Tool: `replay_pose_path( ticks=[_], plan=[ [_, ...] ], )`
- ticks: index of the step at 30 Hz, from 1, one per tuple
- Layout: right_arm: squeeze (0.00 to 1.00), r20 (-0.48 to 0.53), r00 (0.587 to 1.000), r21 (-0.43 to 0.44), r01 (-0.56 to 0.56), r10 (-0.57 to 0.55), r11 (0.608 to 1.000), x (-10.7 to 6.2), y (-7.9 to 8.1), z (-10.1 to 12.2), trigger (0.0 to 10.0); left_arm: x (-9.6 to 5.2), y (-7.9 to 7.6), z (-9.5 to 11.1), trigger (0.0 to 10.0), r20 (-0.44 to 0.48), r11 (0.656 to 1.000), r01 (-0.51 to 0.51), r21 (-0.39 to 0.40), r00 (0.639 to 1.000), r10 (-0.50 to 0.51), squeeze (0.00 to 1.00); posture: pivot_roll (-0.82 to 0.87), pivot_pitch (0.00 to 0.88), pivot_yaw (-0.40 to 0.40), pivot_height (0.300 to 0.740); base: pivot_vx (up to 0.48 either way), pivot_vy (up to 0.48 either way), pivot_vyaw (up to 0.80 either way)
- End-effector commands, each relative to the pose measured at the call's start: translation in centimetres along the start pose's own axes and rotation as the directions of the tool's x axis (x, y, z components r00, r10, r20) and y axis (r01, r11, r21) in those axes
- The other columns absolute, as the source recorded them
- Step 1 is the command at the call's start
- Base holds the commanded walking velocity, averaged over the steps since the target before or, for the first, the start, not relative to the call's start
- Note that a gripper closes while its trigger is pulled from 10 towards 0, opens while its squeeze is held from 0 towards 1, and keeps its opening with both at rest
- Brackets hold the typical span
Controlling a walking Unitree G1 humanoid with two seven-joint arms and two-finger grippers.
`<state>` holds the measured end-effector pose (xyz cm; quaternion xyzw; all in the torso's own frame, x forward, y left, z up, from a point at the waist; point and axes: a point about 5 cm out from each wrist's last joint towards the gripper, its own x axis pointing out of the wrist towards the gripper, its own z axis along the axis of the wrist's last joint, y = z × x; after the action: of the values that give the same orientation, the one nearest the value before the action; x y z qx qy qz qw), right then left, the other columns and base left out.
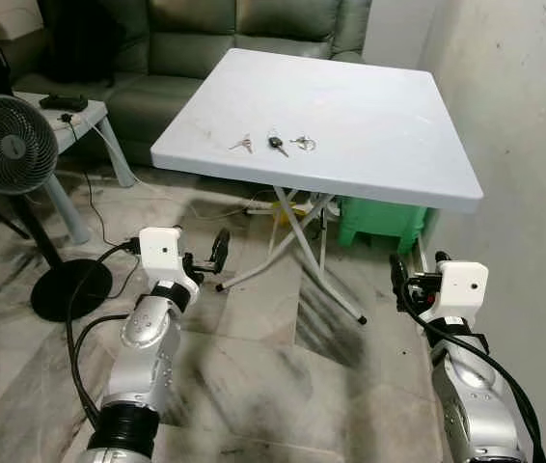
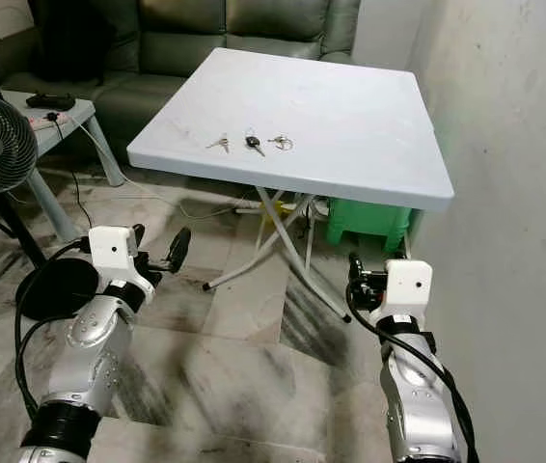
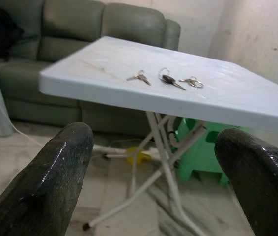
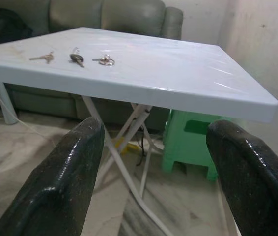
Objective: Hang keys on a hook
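Near the front edge of the white folding table point(image 1: 369, 116), in the upper middle of the frame, lie three sets of keys point(image 1: 273, 144) in a row: a silver pair point(image 1: 242, 145), a black-headed key point(image 1: 277, 145) and a ringed bunch point(image 1: 303, 144). Lower left, the left gripper point(image 1: 207, 257) hangs just above table height with its jaws apart; lower right, the right gripper point(image 1: 410, 280) is likewise spread. Beneath the table stands a green stool point(image 1: 384, 224), and a black fan point(image 1: 8, 149) sits at far left.
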<state>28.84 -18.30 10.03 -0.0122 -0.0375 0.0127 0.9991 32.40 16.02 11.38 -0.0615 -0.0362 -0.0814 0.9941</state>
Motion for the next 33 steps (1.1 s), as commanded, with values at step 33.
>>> replay_pose_path(
  ticks=[33],
  plan=[
    [0.0, 0.004, 1.0, -0.002, 0.012, -0.012, 1.0, -0.3, -0.65, 0.36, 10.0, 0.04, -0.51, -0.24, 10.0, -0.018, 1.0, -0.002, -0.029, 1.0, 0.002, 0.0, -0.01, 0.055, -0.019, 0.74, 0.0, 0.412, 0.0]
  ],
)
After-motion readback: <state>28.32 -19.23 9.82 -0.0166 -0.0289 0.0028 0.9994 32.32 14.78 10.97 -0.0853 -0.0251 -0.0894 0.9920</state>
